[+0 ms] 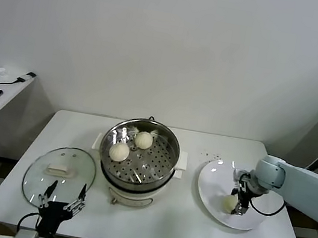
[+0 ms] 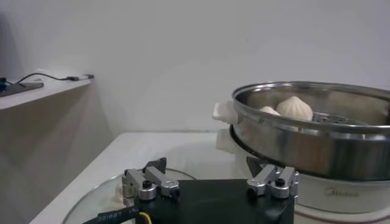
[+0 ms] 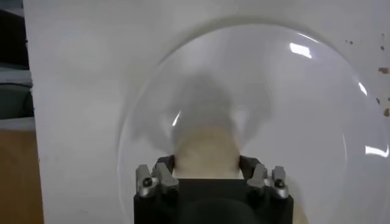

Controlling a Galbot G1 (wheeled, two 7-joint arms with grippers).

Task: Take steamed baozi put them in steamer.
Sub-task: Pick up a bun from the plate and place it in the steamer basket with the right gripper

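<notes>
Nearest the robot, the left pincer hangs at the front edge of the tabletop, fingers spread wide with nothing between them, just over the near rim of the glass lid, which lies flat with its white knob up. Just beyond and to the right of the lid sits the steamer, shiny pot on a cream base, and there are two steamed baozi on its perforated tray, one nearer the left wall, one toward the back. Across on the right, the white plate lies well apart from the steamer. The right arm reaches in from the right side, wrist bent downward, and the right pincer is down on the plate with its fingers either side of a third bun, touching or nearly so; whether the grip is firm I cannot tell.
</notes>
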